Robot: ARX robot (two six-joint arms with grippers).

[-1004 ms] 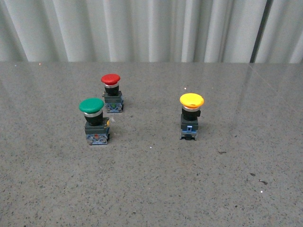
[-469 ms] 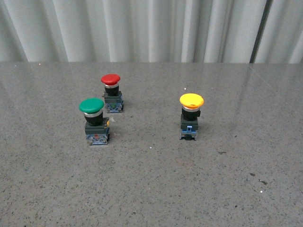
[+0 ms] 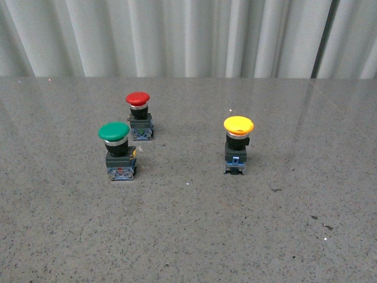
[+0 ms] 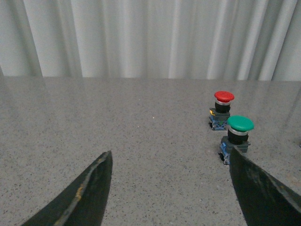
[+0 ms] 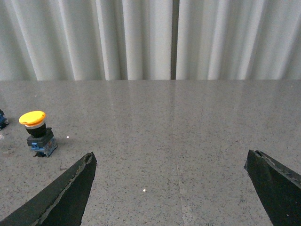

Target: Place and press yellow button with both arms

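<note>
The yellow button [image 3: 238, 144] stands upright on the table [image 3: 188, 242], well apart from the green button [image 3: 118, 151] and the red button [image 3: 139, 115]. The left gripper [image 4: 171, 197] and the right gripper [image 5: 169, 193] are both spread wide and empty, probably prepared for the approach.

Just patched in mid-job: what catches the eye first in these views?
Three bright push-buttons stand upright on the grey table: the yellow button alone to the right, the green button and red button paired to the left, red farther back. In the wrist views, the left claw and right claw are open and empty.
</note>
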